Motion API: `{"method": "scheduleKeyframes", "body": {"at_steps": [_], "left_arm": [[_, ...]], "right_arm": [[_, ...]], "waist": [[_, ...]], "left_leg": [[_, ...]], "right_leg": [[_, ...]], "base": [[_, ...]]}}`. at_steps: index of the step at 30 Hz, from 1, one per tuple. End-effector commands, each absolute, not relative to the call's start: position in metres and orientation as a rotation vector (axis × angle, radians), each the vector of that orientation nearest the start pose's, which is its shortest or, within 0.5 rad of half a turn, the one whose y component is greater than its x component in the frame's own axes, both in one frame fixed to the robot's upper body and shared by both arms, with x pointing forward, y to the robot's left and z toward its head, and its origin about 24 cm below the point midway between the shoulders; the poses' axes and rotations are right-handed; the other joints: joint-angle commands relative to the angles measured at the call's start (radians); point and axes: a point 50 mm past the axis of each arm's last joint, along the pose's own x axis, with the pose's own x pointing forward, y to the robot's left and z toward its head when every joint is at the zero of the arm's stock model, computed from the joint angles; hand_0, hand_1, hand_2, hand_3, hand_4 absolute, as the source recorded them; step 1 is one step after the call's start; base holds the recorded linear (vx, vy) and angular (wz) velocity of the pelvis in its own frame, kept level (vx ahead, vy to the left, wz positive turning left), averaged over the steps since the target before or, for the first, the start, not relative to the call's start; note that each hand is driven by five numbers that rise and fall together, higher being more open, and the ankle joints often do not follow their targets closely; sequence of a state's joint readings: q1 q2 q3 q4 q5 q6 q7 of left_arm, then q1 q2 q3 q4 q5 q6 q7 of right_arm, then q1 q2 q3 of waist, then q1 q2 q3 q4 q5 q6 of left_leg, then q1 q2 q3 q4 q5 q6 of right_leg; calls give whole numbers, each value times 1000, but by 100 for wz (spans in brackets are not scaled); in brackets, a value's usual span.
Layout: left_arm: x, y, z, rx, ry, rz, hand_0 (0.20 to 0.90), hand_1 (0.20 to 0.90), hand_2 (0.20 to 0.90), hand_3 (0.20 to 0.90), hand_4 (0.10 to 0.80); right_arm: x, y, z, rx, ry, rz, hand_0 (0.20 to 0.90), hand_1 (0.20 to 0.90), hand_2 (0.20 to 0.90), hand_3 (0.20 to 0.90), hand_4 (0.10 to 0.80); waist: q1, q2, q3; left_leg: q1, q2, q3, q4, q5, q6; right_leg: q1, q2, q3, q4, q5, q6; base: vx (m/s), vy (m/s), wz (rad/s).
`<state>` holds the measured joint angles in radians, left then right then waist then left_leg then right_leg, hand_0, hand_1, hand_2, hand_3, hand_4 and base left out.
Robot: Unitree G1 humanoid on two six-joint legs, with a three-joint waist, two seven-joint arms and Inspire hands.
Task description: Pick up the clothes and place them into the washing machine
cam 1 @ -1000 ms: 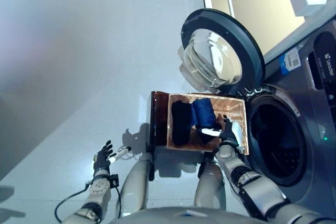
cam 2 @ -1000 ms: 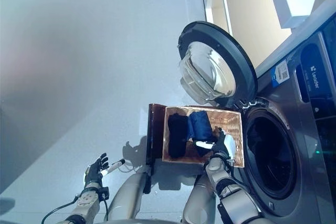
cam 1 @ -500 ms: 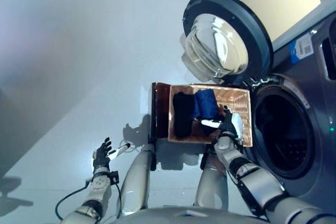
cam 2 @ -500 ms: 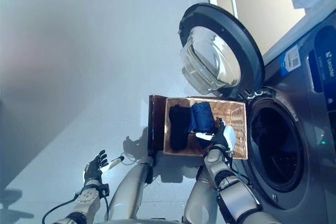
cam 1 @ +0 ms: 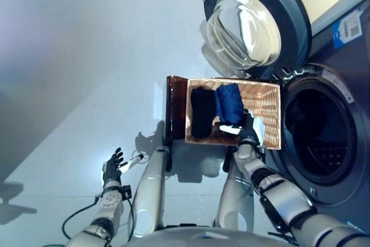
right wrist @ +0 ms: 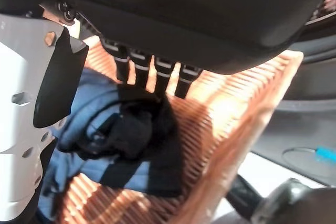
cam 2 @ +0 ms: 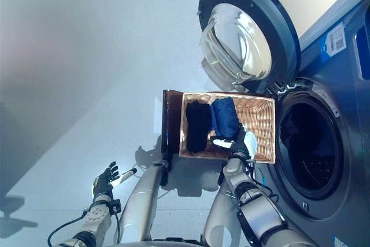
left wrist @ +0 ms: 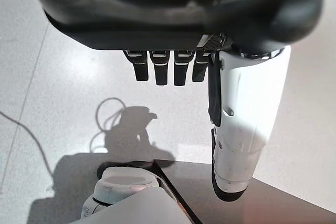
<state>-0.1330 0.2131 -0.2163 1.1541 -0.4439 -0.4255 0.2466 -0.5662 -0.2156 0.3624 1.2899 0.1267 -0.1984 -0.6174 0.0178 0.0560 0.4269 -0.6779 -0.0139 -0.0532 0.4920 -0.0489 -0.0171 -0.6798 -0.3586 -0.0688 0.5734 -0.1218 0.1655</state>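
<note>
**Right hand deeper in the basket**

Reaching further than a second ago, the right hand sits inside the basket, fingers open over the blue garment. Left hand hangs over the floor, fingers straight, empty. Washer door open.

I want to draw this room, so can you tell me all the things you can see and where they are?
Washing machine: one, dark grey, on the robot's right.
Door: one, round, dark rim with clear glass, swung open above the basket.
Basket: one, light brown wicker, on a brown wooden stand in front of the machine.
Clothes: one black piece and one blue piece, inside the basket.
Floor: pale grey, shiny.
Right hand: dark, white thumb cover, reaching into the basket over the blue piece of cloth.
Left hand: dark, open, empty, over the floor.
</note>
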Motion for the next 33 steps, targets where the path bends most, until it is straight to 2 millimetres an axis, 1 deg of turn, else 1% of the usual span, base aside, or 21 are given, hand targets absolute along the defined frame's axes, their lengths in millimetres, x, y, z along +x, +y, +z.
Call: {"method": "scheduleKeyframes", "body": {"at_steps": [1,7,9,11,17,21,24,25,26,30,33], "left_arm": [[166,253,-110,82,556,467,900,900,900,900,800],[165,254,-107,90,539,452,900,900,900,900,800],[165,255,-106,92,531,446,900,900,900,900,800],[165,255,-106,92,531,446,900,900,900,900,800],[161,257,-106,101,530,437,900,900,900,900,800],[161,258,-105,100,526,440,900,900,900,900,800],[161,257,-104,94,517,436,900,900,900,900,800],[161,257,-104,94,517,436,900,900,900,900,800],[161,258,-103,90,509,434,900,900,900,900,800],[161,259,-101,78,492,435,900,900,900,900,800],[160,258,-99,68,477,431,900,900,900,900,800]], "right_arm": [[305,-218,-29,-566,315,-513,900,900,900,900,800],[309,-225,-23,-585,317,-546,900,900,900,900,800],[312,-230,-18,-592,309,-570,900,900,900,900,800],[312,-230,-18,-592,309,-570,900,900,900,900,800],[322,-238,-4,-587,274,-623,900,900,900,900,800],[328,-238,4,-584,252,-633,900,900,900,900,800],[333,-239,12,-588,229,-643,900,900,900,900,800],[333,-239,12,-588,229,-643,900,900,900,900,800],[337,-241,18,-587,216,-657,900,900,900,900,800],[340,-244,24,-588,202,-678,900,900,900,900,800],[342,-251,30,-592,210,-719,900,900,900,900,800]], "waist": [[19,12,-65],[31,20,-65],[36,23,-62],[36,23,-63],[42,25,-62],[45,28,-57],[52,36,-51],[52,36,-51],[57,41,-48],[62,46,-44],[74,57,-38]], "left_leg": [[-45,44,32,113,-59,-67],[-69,43,30,130,-62,-65],[-79,42,29,140,-66,-63],[-79,42,29,140,-66,-63],[-100,44,31,150,-69,-61],[-117,42,30,160,-70,-61],[-132,40,31,164,-68,-59],[-133,40,31,165,-68,-59],[-144,37,28,169,-67,-57],[-161,37,27,178,-67,-55],[-189,31,24,194,-69,-51]], "right_leg": [[-41,5,50,-35,180,-14],[-72,6,59,-6,170,-17],[-84,7,61,8,164,-18],[-85,7,61,8,164,-18],[-109,9,66,28,157,-19],[-124,8,69,35,155,-19],[-137,10,70,42,154,-20],[-137,10,70,43,154,-20],[-149,8,72,49,152,-20],[-165,6,73,63,148,-20],[-189,4,72,83,143,-21]], "base": [[-25,1,3],[0,0,0],[0,0,0],[3,2,3],[1,0,1],[0,0,0],[0,0,0],[0,0,0],[0,0,0],[0,0,0],[-18,9,3]]}}
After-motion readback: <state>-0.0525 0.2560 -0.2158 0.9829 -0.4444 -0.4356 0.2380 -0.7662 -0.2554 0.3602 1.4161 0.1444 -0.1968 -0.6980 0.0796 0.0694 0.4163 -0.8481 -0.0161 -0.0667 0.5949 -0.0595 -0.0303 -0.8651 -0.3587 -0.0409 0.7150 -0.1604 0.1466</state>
